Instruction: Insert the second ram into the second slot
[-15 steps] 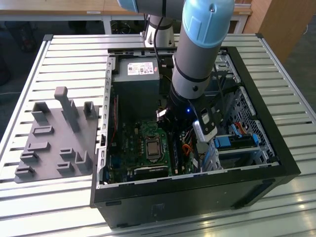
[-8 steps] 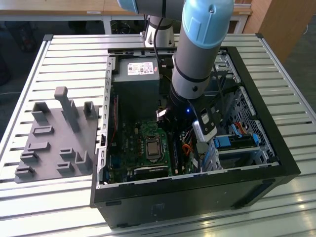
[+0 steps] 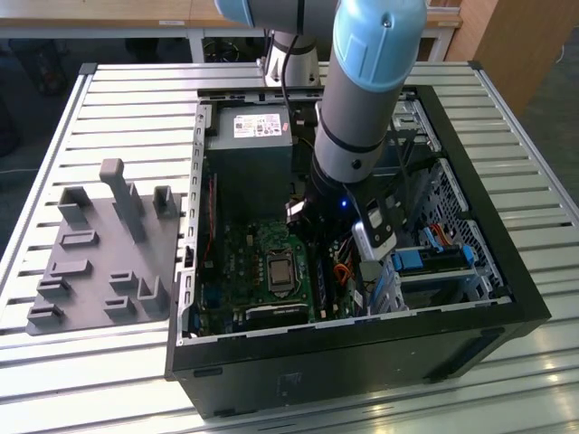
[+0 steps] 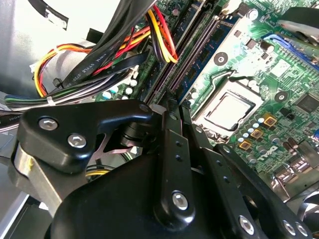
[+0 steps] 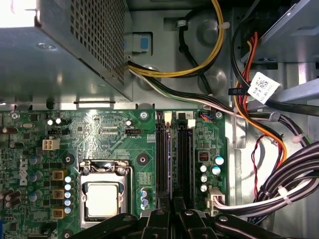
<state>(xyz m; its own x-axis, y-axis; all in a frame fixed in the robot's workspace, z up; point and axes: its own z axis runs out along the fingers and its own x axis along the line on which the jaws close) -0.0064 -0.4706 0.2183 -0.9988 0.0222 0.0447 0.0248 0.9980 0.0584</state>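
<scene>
Well, my claw (image 5: 172,203) is down inside the open computer case (image 3: 362,375), low over the motherboard (image 5: 114,134) and just beside the processor socket (image 5: 102,196). In both wrist views my jaws are drawn narrow, the tips almost meeting. The second ram (image 5: 172,159), a thin blue stick seen edge-on, lies along the memory slots (image 5: 185,159) next to the socket, with a black slot on either side of it. Its near end runs right up to my tips, but I cannot tell whether I actually pinch it. The slots sit between the socket and a bundle of black cables (image 5: 284,179). In the exterior view my arm (image 3: 362,90) comes down on the exterior view's right of the socket. The grey power supply (image 3: 246,136) stands beyond the socket. A grey fixture plate (image 3: 99,262) lies outside the case, well off to the exterior view's left of the socket.
</scene>
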